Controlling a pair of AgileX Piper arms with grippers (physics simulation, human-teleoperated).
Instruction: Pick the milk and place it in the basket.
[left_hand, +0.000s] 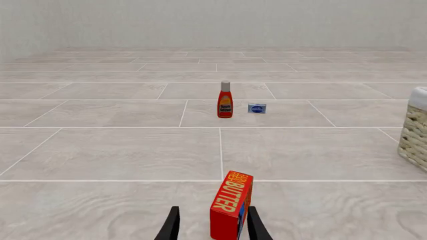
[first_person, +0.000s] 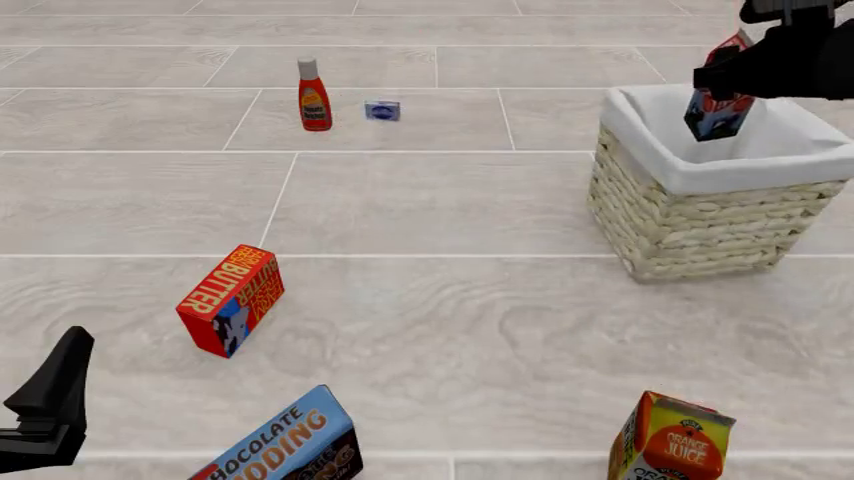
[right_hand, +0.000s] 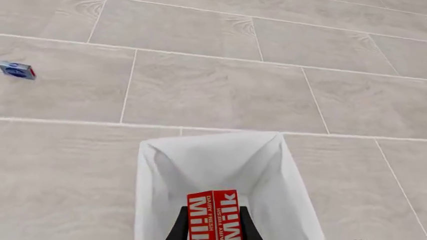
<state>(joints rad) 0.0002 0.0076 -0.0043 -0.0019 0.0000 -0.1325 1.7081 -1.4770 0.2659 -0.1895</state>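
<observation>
The milk (first_person: 718, 110), a small red and dark blue carton, hangs upright just above the open top of the basket (first_person: 694, 215). My right gripper (first_person: 731, 72) is shut on its top. In the right wrist view the milk (right_hand: 213, 210) sits between the fingers of that gripper (right_hand: 213, 231), over the basket's white liner (right_hand: 220, 160). My left gripper (first_person: 54, 395) is open and empty at the near left, low over the floor. The left wrist view shows the left gripper (left_hand: 213, 227) spread wide, and the basket (left_hand: 417, 130) at the view's edge.
A red-orange butter box (first_person: 231, 300) (left_hand: 231, 205) lies ahead of the left gripper. A ketchup bottle (first_person: 314, 95) and a small blue box (first_person: 383, 110) stand at the far side. A chocolate pudding box (first_person: 287, 445) and an orange juice carton (first_person: 671, 440) sit near the front edge.
</observation>
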